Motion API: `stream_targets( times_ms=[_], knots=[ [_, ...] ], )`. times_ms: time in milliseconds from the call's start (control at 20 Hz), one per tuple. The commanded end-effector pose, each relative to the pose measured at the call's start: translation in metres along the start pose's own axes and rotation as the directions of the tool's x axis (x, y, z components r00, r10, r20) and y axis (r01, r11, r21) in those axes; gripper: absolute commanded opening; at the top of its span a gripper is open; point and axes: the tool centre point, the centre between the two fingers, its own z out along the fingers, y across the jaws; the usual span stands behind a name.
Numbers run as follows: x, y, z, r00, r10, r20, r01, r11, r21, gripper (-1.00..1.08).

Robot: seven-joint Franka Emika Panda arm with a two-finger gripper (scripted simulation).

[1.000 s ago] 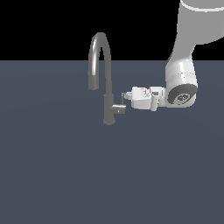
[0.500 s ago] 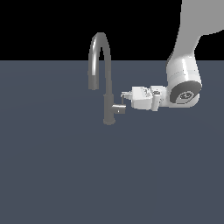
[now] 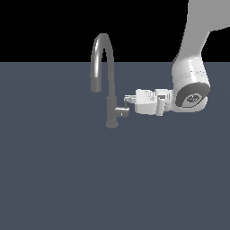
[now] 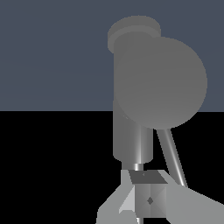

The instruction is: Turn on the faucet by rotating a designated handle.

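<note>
your white tool (image 3: 127, 101), spread unclear, sits at the small grey stub handle (image 3: 121, 112); rigid, slick metal—push its thin lever end.

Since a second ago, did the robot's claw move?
No. In the exterior view the claw sits at the same spot against the handle beside the faucet; only the arm's wrist behind it drifted slightly toward that view's right.

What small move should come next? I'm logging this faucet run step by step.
Probably a short sideways push on the handle's lever. The hand sits level with the handle, its fingertips right at the stub beside the faucet body, so no more approach seems needed. Whether the fingers already touch the lever is unclear in both views.
</note>
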Motion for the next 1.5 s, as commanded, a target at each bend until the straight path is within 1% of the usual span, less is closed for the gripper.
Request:
stream_targets(
  times_ms=[0, 200, 250, 300, 750, 800, 850, 1150, 1200, 1250, 1450],
  knots=[
    [-0.001, 0.010, 0.000, 1.000, 0.004, 0.004, -0.004, 1.000, -0.007, -1.00],
    [-0.001, 0.022, 0.000, 1.000, 0.004, 0.005, -0.004, 1.000, -0.008, -1.00],
    [-0.001, 0.022, 0.000, 1.000, 0.004, 0.005, -0.004, 1.000, -0.008, -1.00],
    [-0.004, 0.015, 0.000, 1.000, -0.007, 0.002, 0.007, 1.000, -0.003, -1.00],
    [0.016, 0.050, 0.000, 1.000, 0.003, 0.005, -0.003, 1.000, -0.008, -1.00],
    [0.016, 0.050, 0.000, 1.000, 0.003, 0.005, -0.003, 1.000, -0.008, -1.00],
    [0.005, 0.040, 0.000, 1.000, -0.018, 0.004, 0.018, 1.000, -0.005, -1.00],
    [0.043, 0.066, 0.000, 1.000, 0.002, 0.005, -0.002, 1.000, -0.008, -1.00],
    [0.043, 0.066, 0.000, 1.000, 0.002, 0.005, -0.002, 1.000, -0.008, -1.00],
    [0.021, 0.053, 0.000, 0.999, -0.033, 0.009, 0.033, 0.999, -0.009, -1.00],
    [0.048, 0.059, 0.000, 1.000, -0.016, 0.007, 0.016, 1.000, -0.009, -1.00]
  ],
)
